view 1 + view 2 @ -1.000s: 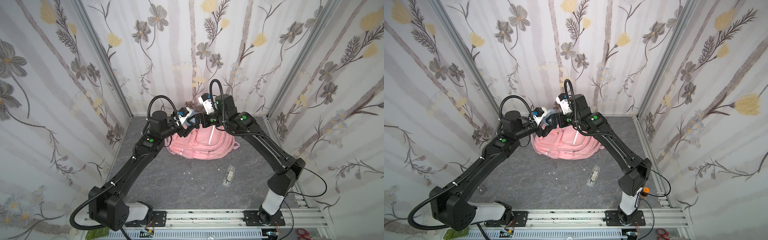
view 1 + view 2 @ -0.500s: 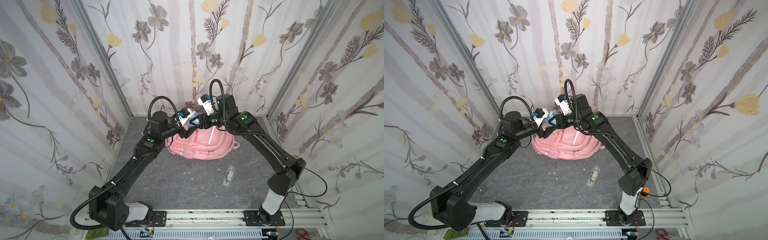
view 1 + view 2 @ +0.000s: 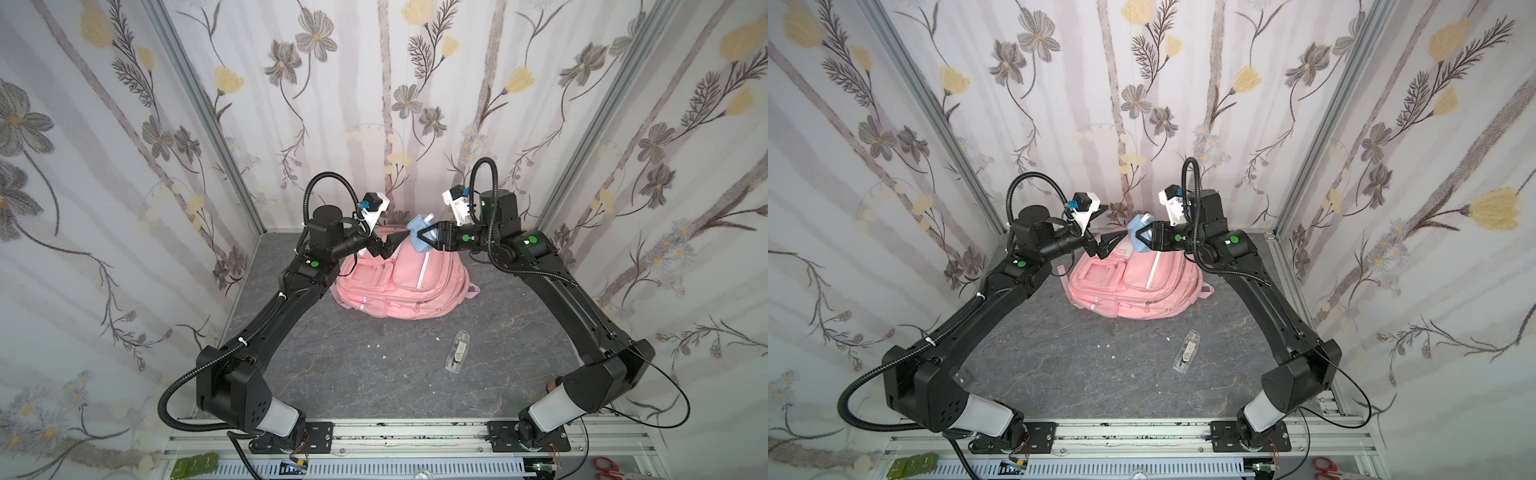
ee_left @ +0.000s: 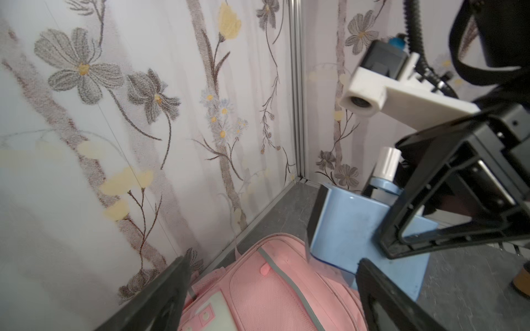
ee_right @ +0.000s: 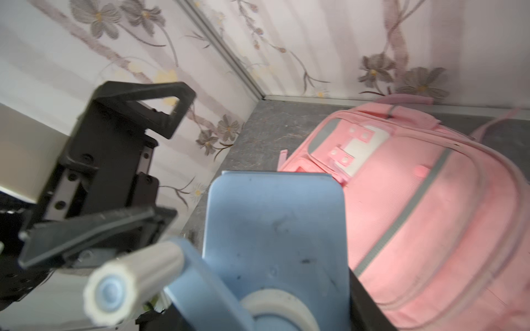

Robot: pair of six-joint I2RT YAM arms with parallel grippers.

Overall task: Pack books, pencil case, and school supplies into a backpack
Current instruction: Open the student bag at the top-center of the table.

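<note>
Here's the blue box [image 3: 417, 230], up in the air just above the middle of the frame. The right hand [image 3: 421, 240] is clenched on it, one black finger laid across its near face. Same story in both top views, box [image 3: 1135, 232] pinched in that hand [image 3: 1144, 239]. Its white knob [image 4: 387, 163] pokes out beside the grip.

The left hand [image 3: 395, 245] sits just left of the box, fingers spread and carrying nothing. One fingertip comes right up to the box's edge, and I cannot tell whether it touches. In the left wrist view the box [image 4: 352, 226] fills the right side, behind the right-hand finger.

Below both hands lies the pink backpack [image 3: 399, 286], flat on the counter [image 3: 332, 365], pockets facing up. Its far end is hidden behind the hands in both top views.

Lower right of centre, well apart from the backpack, a small clear case [image 3: 457, 350] lies on the counter. Its contents are too small to make out.

The right wrist view is blurred, with the box [image 5: 275, 229] and knob [image 5: 134, 275] cut off at the bottom edge.
</note>
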